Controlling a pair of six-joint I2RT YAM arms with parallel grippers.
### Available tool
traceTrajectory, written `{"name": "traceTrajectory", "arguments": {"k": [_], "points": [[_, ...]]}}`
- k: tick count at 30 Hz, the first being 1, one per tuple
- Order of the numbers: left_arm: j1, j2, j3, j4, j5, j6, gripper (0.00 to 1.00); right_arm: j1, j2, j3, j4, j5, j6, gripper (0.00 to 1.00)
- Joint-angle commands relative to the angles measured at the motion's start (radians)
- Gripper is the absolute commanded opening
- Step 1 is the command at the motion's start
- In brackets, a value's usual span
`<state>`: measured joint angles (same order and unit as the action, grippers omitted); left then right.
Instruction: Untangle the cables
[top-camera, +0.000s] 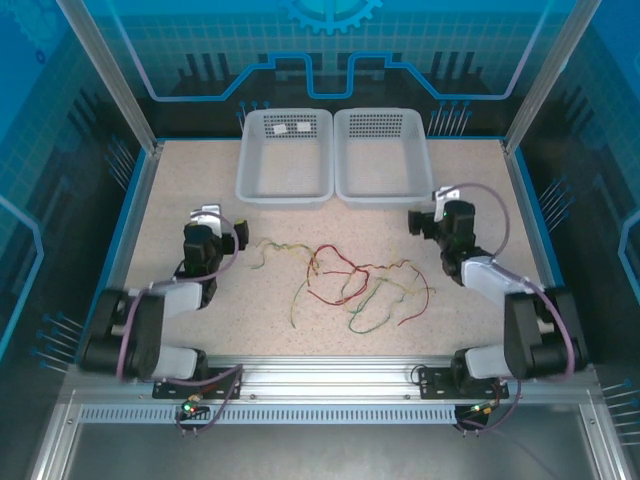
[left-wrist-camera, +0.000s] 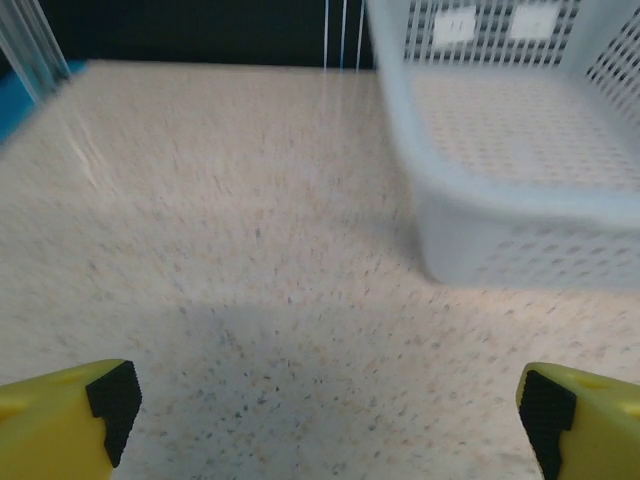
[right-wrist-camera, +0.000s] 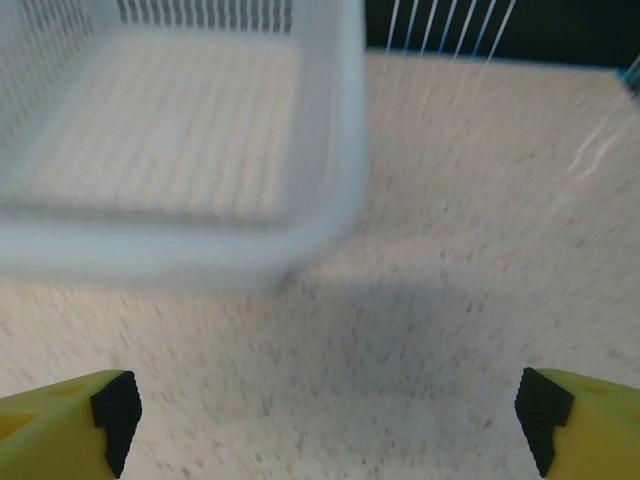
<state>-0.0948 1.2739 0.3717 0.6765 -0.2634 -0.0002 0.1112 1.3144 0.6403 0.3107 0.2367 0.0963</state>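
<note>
Red, pale yellow and green cables (top-camera: 350, 285) lie in a loose tangle on the speckled table (top-camera: 180, 190), about midway between the two arms and nearer the arm bases than the two white baskets at the far edge. We see the red strands looping through the middle of the heap, the green ones trailing toward the near edge, and one pale yellow end reaching left toward the left gripper (top-camera: 218, 218), close to it but apart from it. From above, the left basket (top-camera: 284, 196) and the right basket (top-camera: 383, 193) stand side by side, just beside each other. The right gripper (top-camera: 440, 208) hangs over the table near the front corner of the right basket, well apart from the cables. In the left wrist view we find the left gripper (left-wrist-camera: 330, 402) spread wide, its yellow fingers (left-wrist-camera: 60, 425) at the picture's edges and bare table showing between them, with the left basket (left-wrist-camera: 520, 240) ahead and to the right. In the right wrist view the right gripper (right-wrist-camera: 330, 402) is likewise released and spread wide over bare table, the right basket (right-wrist-camera: 170, 250) blurred ahead on the left
</note>
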Motion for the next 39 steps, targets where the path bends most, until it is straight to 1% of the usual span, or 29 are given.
{"name": "traceTrajectory", "arguments": {"k": [1, 2, 3, 4, 6, 7, 8, 10, 11, 12, 14, 16, 18, 21, 23, 28, 33, 35, 38, 39], "points": [[-0.081, -0.313, 0.107, -0.336, -0.162, -0.063, 0.94, 0.005, -0.200, 0.058, -0.214, -0.097, 0.148, 1.00], [-0.094, -0.369, 0.153, -0.442, -0.114, -0.101, 0.88, 0.014, -0.234, 0.057, -0.214, -0.161, 0.167, 0.99], [-0.111, -0.407, 0.213, -0.554, -0.039, -0.126, 0.83, 0.028, -0.254, 0.069, -0.222, -0.260, 0.169, 0.96], [-0.145, -0.414, 0.285, -0.655, 0.022, -0.144, 0.77, 0.050, -0.255, 0.093, -0.249, -0.353, 0.163, 0.94], [-0.234, -0.373, 0.405, -0.838, 0.065, -0.180, 0.67, 0.118, -0.225, 0.159, -0.327, -0.434, 0.159, 0.88], [-0.271, -0.327, 0.463, -0.921, 0.106, -0.209, 0.65, 0.155, -0.203, 0.183, -0.357, -0.440, 0.154, 0.85], [-0.297, -0.287, 0.505, -0.986, 0.136, -0.242, 0.64, 0.191, -0.189, 0.189, -0.367, -0.421, 0.152, 0.85], [-0.360, -0.199, 0.556, -1.058, 0.209, -0.279, 0.64, 0.243, -0.168, 0.168, -0.345, -0.335, 0.170, 0.84], [-0.395, -0.170, 0.563, -1.061, 0.217, -0.278, 0.65, 0.252, -0.166, 0.152, -0.330, -0.311, 0.188, 0.84], [-0.433, -0.139, 0.568, -1.058, 0.215, -0.273, 0.68, 0.252, -0.168, 0.131, -0.306, -0.294, 0.211, 0.84], [-0.471, -0.088, 0.591, -1.063, 0.211, -0.300, 0.74, 0.260, -0.180, 0.087, -0.246, -0.246, 0.249, 0.84], [-0.475, -0.049, 0.612, -1.070, 0.220, -0.348, 0.74, 0.266, -0.191, 0.054, -0.205, -0.179, 0.290, 0.84], [-0.477, -0.034, 0.599, -1.052, 0.191, -0.401, 0.74, 0.267, -0.191, 0.039, -0.188, -0.156, 0.303, 0.85], [-0.480, -0.016, 0.552, -0.989, 0.192, -0.471, 0.75, 0.271, -0.176, 0.048, -0.220, -0.134, 0.302, 0.87], [-0.483, 0.001, 0.536, -0.969, 0.194, -0.494, 0.75, 0.273, -0.164, 0.053, -0.233, -0.120, 0.299, 0.87], [-0.496, 0.066, 0.523, -0.957, 0.149, -0.486, 0.78, 0.278, -0.150, 0.035, -0.198, -0.104, 0.308, 0.87], [-0.494, 0.136, 0.507, -0.910, 0.144, -0.495, 0.79, 0.281, -0.101, 0.059, -0.194, -0.097, 0.303, 0.87], [-0.496, 0.175, 0.506, -0.888, 0.151, -0.496, 0.78, 0.283, -0.082, 0.063, -0.190, -0.097, 0.303, 0.87], [-0.503, 0.217, 0.499, -0.842, 0.153, -0.486, 0.74, 0.287, -0.059, 0.072, -0.186, -0.092, 0.309, 0.87], [-0.506, 0.224, 0.498, -0.829, 0.151, -0.487, 0.71, 0.287, -0.051, 0.077, -0.187, -0.093, 0.310, 0.87]]}}
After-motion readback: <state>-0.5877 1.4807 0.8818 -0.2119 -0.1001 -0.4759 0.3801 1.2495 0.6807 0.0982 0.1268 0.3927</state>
